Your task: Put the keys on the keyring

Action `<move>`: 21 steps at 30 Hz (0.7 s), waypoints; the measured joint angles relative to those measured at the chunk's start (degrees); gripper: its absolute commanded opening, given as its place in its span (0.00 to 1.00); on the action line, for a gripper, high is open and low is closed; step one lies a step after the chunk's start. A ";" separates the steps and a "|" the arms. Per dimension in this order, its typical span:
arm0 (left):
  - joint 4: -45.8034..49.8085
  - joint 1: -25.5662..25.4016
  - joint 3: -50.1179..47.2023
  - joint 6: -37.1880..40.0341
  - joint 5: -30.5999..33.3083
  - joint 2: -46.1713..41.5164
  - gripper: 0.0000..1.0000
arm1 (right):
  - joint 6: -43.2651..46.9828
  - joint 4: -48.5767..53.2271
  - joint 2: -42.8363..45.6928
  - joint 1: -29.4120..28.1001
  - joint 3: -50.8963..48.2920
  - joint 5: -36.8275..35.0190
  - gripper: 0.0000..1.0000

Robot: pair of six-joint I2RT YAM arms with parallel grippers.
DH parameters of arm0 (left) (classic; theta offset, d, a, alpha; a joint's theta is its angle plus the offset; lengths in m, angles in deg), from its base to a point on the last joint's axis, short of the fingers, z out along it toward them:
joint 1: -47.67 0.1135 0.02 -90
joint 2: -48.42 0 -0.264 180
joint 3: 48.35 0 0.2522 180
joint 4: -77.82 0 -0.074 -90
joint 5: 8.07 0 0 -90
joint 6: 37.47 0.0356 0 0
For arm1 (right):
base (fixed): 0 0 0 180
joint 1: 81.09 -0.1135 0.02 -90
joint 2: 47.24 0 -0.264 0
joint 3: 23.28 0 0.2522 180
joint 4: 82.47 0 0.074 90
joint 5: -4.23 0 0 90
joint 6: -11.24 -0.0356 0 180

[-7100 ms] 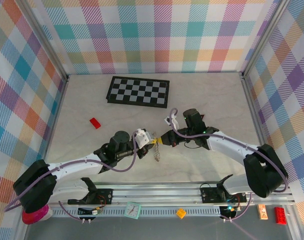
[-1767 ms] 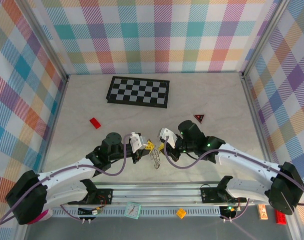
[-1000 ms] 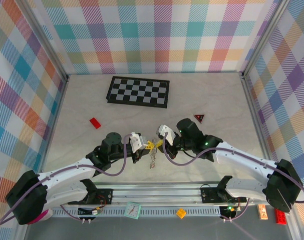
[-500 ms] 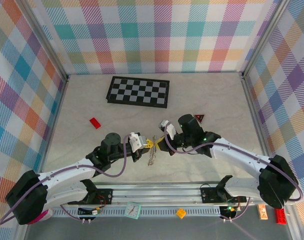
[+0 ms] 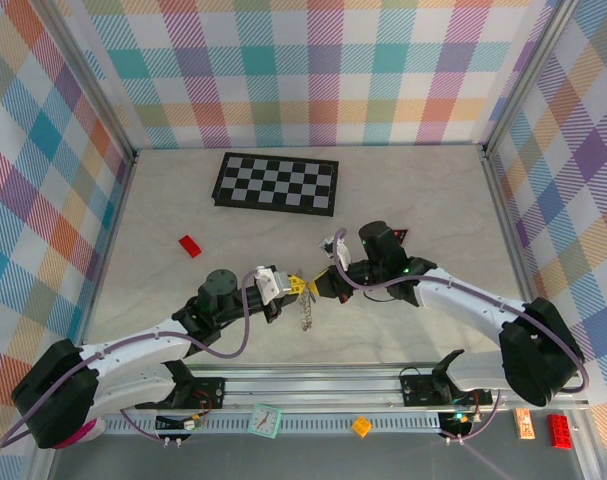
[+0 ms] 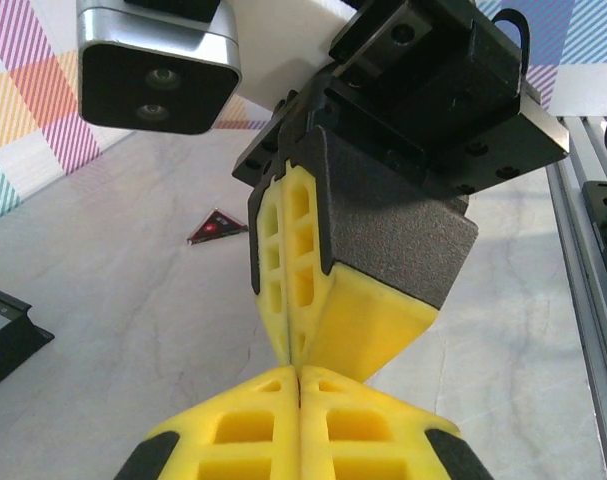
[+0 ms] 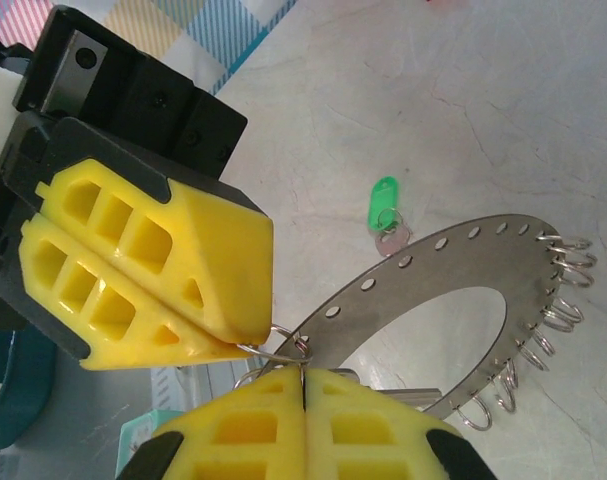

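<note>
As the right wrist has swung round, left gripper [image 5: 295, 287] and right gripper [image 5: 316, 288] stay pinched shut on one rim loop [image 7: 279, 345] of the hanging keyring [image 7: 438, 272]; green key [image 7: 383, 212], beyond the keyring, remains unthreaded.

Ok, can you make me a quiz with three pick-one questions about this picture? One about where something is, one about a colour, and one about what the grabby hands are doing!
1. Where is the green key?
A on the checkerboard
B on the table
C in a gripper

2. What colour is the small brick?
A blue
B yellow
C red

3. How are the two grippers?
A both shut
B both open
C one open, one shut

Answers:
1 B, it lies on the tabletop beyond the keyring.
2 C, it shows bright red on the pale table.
3 A, the left gripper and right gripper each have their yellow fingers pressed together at the keyring's rim.
</note>
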 measured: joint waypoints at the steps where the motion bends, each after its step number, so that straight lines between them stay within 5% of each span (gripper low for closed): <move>1: -0.37 0.00 0.00 -0.02 0.02 0.22 0.00 | -0.17 -0.35 0.00 0.11 -0.15 0.22 0.06; 9: -4.22 -0.11 -1.03 -1.22 0.00 1.68 0.00 | -1.14 -2.51 0.00 1.16 -1.79 0.85 0.20; 21: -7.39 -0.48 -1.40 -2.64 -0.44 2.75 0.00 | -1.18 -4.24 0.28 2.27 -3.10 1.42 0.18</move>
